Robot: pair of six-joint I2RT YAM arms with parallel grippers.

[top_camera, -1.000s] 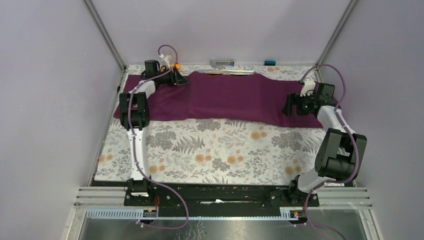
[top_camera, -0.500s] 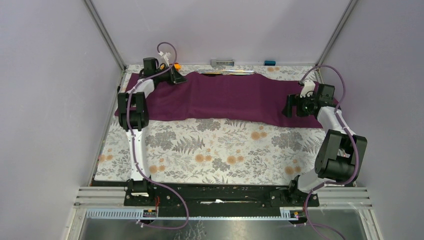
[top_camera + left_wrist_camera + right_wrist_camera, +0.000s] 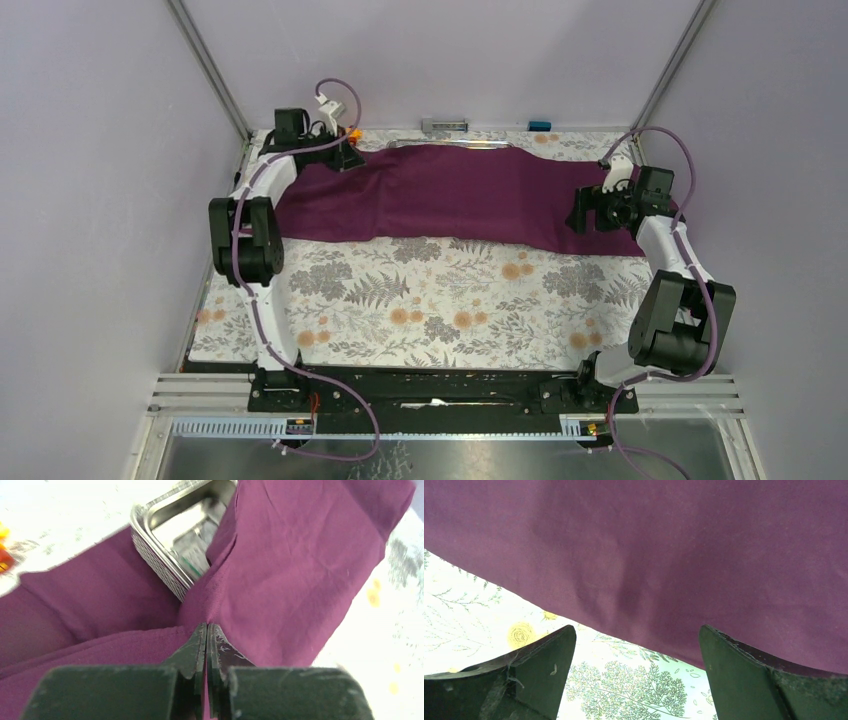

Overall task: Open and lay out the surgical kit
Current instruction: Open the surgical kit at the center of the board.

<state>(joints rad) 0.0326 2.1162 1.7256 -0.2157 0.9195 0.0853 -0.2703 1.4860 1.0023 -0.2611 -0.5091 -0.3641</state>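
Right wrist view shows the right gripper (image 3: 636,632) spread wide, hovering over the near right edge of the dark purple cloth wrap (image 3: 664,545) with nothing between its jaws. If it closes from this height, it may catch only air or scrape the floral bench (image 3: 614,685).

Farther back on the left, the left gripper (image 3: 206,629) is pressed together on a raised ridge of the wrap. A pull from there could, I judge, drag the steel tray (image 3: 159,555) along, since the cloth lies against its corner. It could also tip the tray and spill the kit. The pinch is thin and might slip.

At the far edge the tray sits partly uncovered. Its visible compartment holds pale flat packets (image 3: 187,527), too blurred to count.
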